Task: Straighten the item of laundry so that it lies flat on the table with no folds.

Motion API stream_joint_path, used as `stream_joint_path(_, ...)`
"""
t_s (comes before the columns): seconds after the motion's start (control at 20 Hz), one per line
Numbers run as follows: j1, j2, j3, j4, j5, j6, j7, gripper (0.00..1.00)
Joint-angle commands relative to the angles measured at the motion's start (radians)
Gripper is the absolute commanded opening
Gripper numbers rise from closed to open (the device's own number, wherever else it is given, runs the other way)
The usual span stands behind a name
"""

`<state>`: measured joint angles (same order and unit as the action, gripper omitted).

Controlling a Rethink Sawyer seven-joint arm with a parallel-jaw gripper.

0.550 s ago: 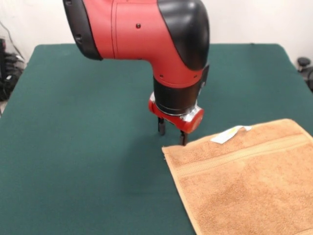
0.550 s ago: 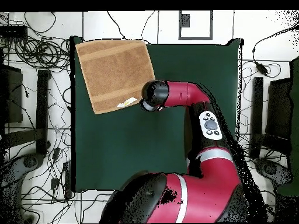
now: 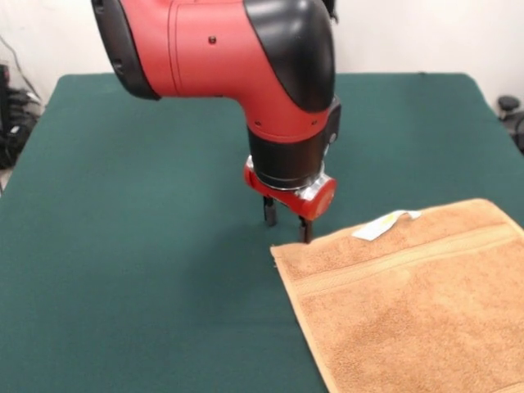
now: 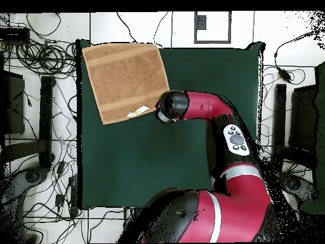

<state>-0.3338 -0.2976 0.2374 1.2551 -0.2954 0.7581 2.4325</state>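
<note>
The tan-orange towel (image 3: 409, 303) lies spread flat at the front view's lower right and runs out of the picture. A woven band crosses it near the far hem, where the white label (image 3: 383, 224) sticks out. In the overhead view the towel (image 4: 126, 79) lies in the upper left corner of the green table (image 4: 127, 165), with the label (image 4: 138, 112) on its lower hem. My gripper (image 3: 286, 223) hangs just above the table (image 3: 123, 246) at the towel's far left corner. Its fingers stand apart with nothing between them, and one fingertip (image 3: 304, 232) is at the hem. The wrist (image 4: 168, 106) hides the gripper from overhead.
The red and black arm (image 3: 237, 57) reaches in from the top of the front view. From overhead, the arm (image 4: 222, 127) crosses the table's right half. Cables and black stands (image 4: 46, 121) lie on the floor around the table.
</note>
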Motion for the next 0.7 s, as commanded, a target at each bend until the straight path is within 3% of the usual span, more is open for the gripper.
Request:
stream_joint_path(0.05, -0.016, 0.114, 0.074, 0.153, -0.055, -0.131, -0.116, 1.0)
stream_joint_path(0.4, -0.001, 0.084, 0.077, 0.156, -0.035, -0.094, -0.084, 1.0)
stream_joint_path(0.7, 0.015, 0.045, 0.086, 0.125, 0.005, 0.037, -0.096, 1.0)
